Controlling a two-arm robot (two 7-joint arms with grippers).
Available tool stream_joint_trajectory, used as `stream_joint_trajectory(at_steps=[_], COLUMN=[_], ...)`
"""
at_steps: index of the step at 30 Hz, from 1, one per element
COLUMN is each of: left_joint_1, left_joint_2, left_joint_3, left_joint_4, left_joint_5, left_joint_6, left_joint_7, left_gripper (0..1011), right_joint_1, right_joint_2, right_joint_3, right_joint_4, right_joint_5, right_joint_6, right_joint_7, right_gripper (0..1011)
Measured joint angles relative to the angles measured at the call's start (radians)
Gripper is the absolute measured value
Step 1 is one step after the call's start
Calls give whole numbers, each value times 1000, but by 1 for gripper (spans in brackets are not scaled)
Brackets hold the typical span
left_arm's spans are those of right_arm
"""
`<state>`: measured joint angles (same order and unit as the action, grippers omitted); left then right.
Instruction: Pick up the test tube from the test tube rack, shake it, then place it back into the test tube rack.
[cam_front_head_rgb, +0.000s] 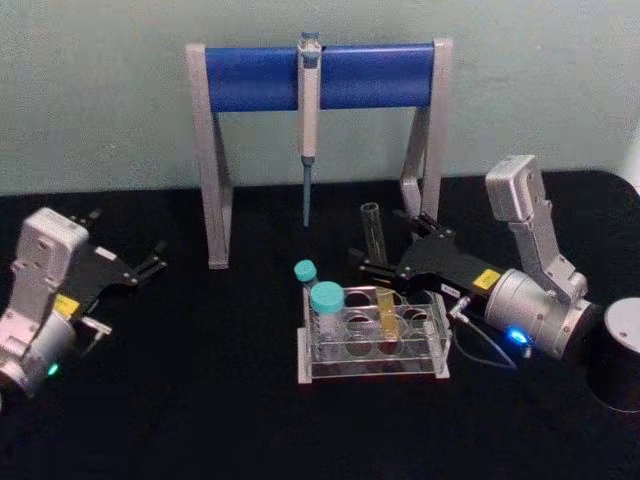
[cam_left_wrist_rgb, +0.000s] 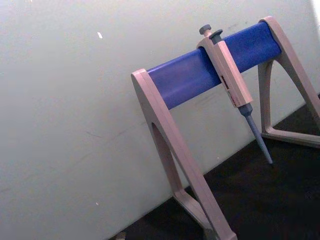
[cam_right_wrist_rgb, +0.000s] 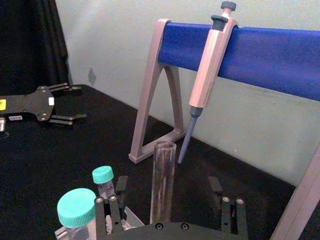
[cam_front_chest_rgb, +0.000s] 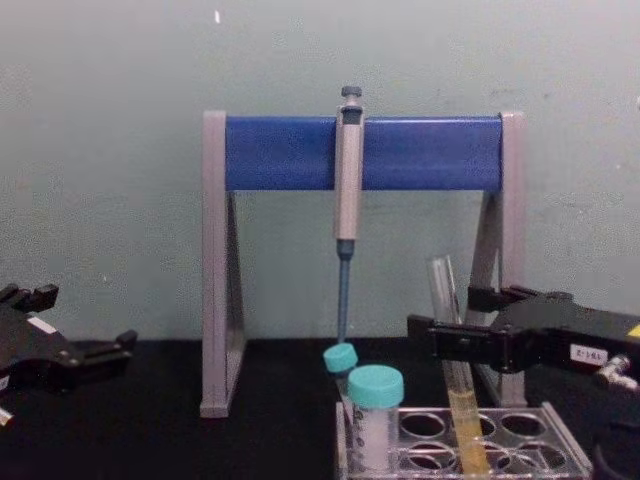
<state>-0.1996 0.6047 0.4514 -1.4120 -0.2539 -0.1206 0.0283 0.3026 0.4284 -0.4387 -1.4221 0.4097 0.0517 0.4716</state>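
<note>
The test tube (cam_front_head_rgb: 385, 315) stands in one of the holes of the test tube rack (cam_front_head_rgb: 370, 366), leaning slightly. Yellow liquid fills its lower part, and its open mouth is well above the rack's top plate. The right gripper (cam_front_head_rgb: 378, 240) reaches in from the right at the level of the tube's clear upper half. Its fingers (cam_right_wrist_rgb: 114, 212) are spread, one on each side of the glass with a gap on both sides, so it is not gripping anything. Two teal-capped tubes (cam_front_head_rgb: 326, 298) stand at the rack's left end. Farther back, a grey-blue pipette (cam_front_head_rgb: 308, 110) hangs from a grey-and-blue stand (cam_front_head_rgb: 250, 78) near the wall. Well off to the left, the left gripper (cam_front_head_rgb: 150, 260) sits low over the black tabletop (cam_front_head_rgb: 200, 400), with its fingers apart and empty.
</note>
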Motion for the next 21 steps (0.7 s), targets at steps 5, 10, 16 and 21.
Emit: stream_joint_trajectory(at_steps=[5,10,16,21], left_joint_1=[0,0,0,0], left_joint_2=[0,0,0,0], left_joint_3=[0,0,0,0], left_joint_4=[0,0,0,0], left_joint_5=[0,0,0,0], left_joint_6=[0,0,0,0], left_joint_7=[0,0,0,0], left_gripper=[1001,1002,1001,1001], right_joint_1=[0,0,0,0], right_joint_2=[0,1,1,1], right_joint_3=[0,-1,-1,-1], right_joint_4=[0,-1,-1,-1], right_joint_5=[0,1,1,1], right_joint_6=[0,-1,-1,-1], right_joint_7=[0,-1,-1,-2], right_gripper=[1000,1000,870,745])
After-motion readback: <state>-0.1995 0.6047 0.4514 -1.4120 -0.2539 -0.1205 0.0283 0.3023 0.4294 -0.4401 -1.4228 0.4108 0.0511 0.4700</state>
